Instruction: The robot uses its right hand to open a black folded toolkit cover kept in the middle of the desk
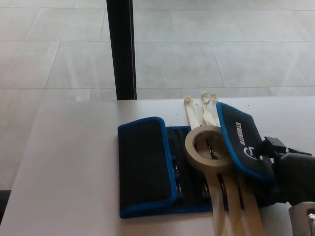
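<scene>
Black toolkit cover [147,164] with blue edging and white lettering; beige tape roll [206,147] and cream strips [236,206]; black right hand [290,177]; pale grey desk [69,167]; grey tiled floor [197,44].

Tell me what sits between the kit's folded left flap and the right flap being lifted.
In the head view, a beige tape roll lies on the open middle of the black blue-edged toolkit, over pale strips.
</scene>
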Tool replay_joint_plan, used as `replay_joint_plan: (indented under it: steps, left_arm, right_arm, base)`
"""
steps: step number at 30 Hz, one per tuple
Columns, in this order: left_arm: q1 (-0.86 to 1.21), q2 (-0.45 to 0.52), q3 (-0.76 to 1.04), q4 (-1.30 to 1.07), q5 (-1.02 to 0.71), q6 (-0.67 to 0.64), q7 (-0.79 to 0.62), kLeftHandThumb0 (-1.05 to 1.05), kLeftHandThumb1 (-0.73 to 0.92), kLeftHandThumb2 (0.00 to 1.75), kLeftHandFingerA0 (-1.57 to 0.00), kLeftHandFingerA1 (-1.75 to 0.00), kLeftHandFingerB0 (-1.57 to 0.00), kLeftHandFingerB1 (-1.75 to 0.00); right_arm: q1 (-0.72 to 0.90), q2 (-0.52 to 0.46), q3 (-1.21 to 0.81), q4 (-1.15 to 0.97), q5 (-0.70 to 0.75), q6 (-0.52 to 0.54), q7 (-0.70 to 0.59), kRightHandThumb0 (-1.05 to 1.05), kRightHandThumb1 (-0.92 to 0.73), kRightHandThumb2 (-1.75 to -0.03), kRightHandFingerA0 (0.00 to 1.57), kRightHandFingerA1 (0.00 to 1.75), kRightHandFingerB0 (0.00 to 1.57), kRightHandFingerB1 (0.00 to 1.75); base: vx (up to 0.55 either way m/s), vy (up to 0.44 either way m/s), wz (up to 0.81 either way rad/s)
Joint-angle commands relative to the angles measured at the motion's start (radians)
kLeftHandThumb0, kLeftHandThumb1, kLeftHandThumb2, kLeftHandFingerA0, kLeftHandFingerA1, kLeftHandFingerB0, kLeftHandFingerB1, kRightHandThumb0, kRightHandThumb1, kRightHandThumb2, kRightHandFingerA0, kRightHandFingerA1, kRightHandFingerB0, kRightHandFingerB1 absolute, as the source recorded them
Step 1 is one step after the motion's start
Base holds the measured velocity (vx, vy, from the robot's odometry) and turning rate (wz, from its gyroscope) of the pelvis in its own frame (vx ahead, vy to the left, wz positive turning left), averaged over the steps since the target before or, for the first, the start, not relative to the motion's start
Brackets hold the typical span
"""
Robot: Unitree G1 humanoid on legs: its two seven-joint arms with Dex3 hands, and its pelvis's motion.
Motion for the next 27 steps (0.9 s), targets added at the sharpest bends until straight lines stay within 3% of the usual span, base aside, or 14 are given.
replay_joint_plan:
  steps: [1,4,5,8,11,13,14,15,18,19,20,25,26,27]
  left_arm:
    - [0.016,0.014,-0.001,0.0,-0.008,-0.007,0.009,-0.93,0.92,0.76,-0.3,-0.56,-0.3,-0.39]
    - [0.02,0.01,0.011,0.003,-0.021,-0.005,0.001,-0.93,0.92,0.75,-0.27,-0.56,-0.26,-0.39]
    - [0.021,0.008,0.011,0.003,-0.021,-0.003,0.009,-0.94,0.92,0.75,-0.27,-0.56,-0.3,-0.39]
    - [0.022,0.008,0.011,0.004,-0.02,-0.002,0.012,-0.94,0.92,0.75,-0.27,-0.55,-0.3,-0.38]
    - [0.03,0.008,0.006,0.008,-0.014,-0.015,0.002,-0.95,0.92,0.77,-0.29,-0.58,-0.25,-0.39]
    - [0.03,0.008,0.004,0.008,-0.011,-0.012,0.01,-1.03,0.83,0.87,-0.28,-0.58,-0.27,-0.41]
    - [0.032,0.008,-0.002,0.01,-0.005,-0.015,0.014,-1.03,0.83,0.87,-0.28,-0.58,-0.27,-0.41]
    - [0.031,0.009,-0.003,0.008,-0.004,-0.012,0.019,-0.95,0.92,0.75,-0.3,-0.56,-0.32,-0.39]
    - [0.029,0.011,-0.008,0.007,0.001,-0.003,0.024,-0.95,0.92,0.75,-0.3,-0.55,-0.31,-0.39]
    - [0.032,0.014,-0.019,0.005,0.013,-0.015,0.03,-0.93,0.78,1.24,-0.31,-0.63,-0.23,-0.48]
    - [0.033,0.015,-0.023,0.004,0.018,-0.02,0.033,-0.93,0.78,1.24,-0.31,-0.63,-0.23,-0.48]
    - [0.029,0.016,-0.013,0.006,0.006,-0.005,0.024,-0.91,0.78,1.22,-0.31,-0.62,-0.22,-0.47]
    - [0.031,0.015,0.0,0.007,-0.008,-0.004,0.014,-0.95,0.92,0.72,-0.29,-0.57,-0.29,-0.38]
    - [0.029,0.015,0.002,0.011,-0.01,-0.003,0.013,-0.93,0.92,0.75,-0.28,-0.54,-0.3,-0.37]
  right_arm:
    - [-0.06,0.073,-0.389,0.052,0.406,-0.007,-0.164,-0.26,-0.67,-0.79,0.9,1.67,0.8,1.2]
    - [-0.101,0.06,-0.529,0.09,0.505,-0.02,-0.186,-0.25,-0.64,-0.8,0.9,1.71,0.77,1.39]
    - [-0.109,0.054,-0.605,0.085,0.575,0.008,-0.163,-0.29,-0.67,-0.8,0.91,1.69,0.83,1.03]
    - [-0.116,0.051,-0.668,0.084,0.613,0.039,-0.142,-0.33,-0.69,-0.74,0.87,1.59,0.8,0.87]
    - [-0.103,0.053,-0.763,0.049,0.672,0.086,-0.129,-0.36,-0.69,-0.8,0.86,1.52,0.78,0.99]
    - [-0.099,0.056,-0.807,0.033,0.707,0.096,-0.115,-0.38,-0.7,-0.79,0.62,1.25,0.68,0.99]
    - [-0.097,0.054,-0.821,0.029,0.709,0.103,-0.11,-0.38,-0.7,-0.79,0.62,1.25,0.68,0.99]
    - [-0.111,0.04,-0.854,0.052,0.728,0.116,-0.114,-0.32,-0.64,-0.88,0.83,1.26,0.81,1.33]
    - [-0.137,0.006,-0.93,0.094,0.77,0.145,-0.108,-0.32,-0.69,-0.86,0.74,1.21,0.75,1.25]
    - [-0.151,-0.015,-0.966,0.106,0.784,0.18,-0.118,-0.34,-0.71,-0.79,0.57,1.12,0.69,1.0]
    - [-0.158,-0.024,-0.984,0.111,0.787,0.194,-0.121,-0.34,-0.71,-0.79,0.57,1.12,0.69,1.0]
    - [-0.215,-0.076,-1.14,0.172,0.897,0.185,-0.138,-0.32,-0.66,-0.8,0.43,1.36,0.49,1.3]
    - [-0.227,-0.108,-1.226,0.187,0.971,0.159,-0.146,-0.37,-0.89,-0.77,0.32,1.48,0.19,1.27]
    - [-0.221,-0.125,-1.233,0.199,0.963,0.17,-0.146,-0.33,-0.84,-0.75,0.32,1.52,0.18,1.28]
  base:
    - [0.0,0.0,0.0]
    - [0.0,0.0,0.0]
    - [0.0,0.0,0.0]
    - [0.0,0.0,0.0]
    - [0.0,0.0,0.0]
    - [0.0,0.0,0.0]
    - [0.0,0.0,0.0]
    - [0.0,0.0,0.0]
    - [0.0,0.0,0.0]
    - [0.0,0.0,0.0]
    - [0.0,0.0,0.0]
    - [0.0,0.0,0.0]
    - [0.0,0.0,0.0]
    - [0.0,0.0,0.0]
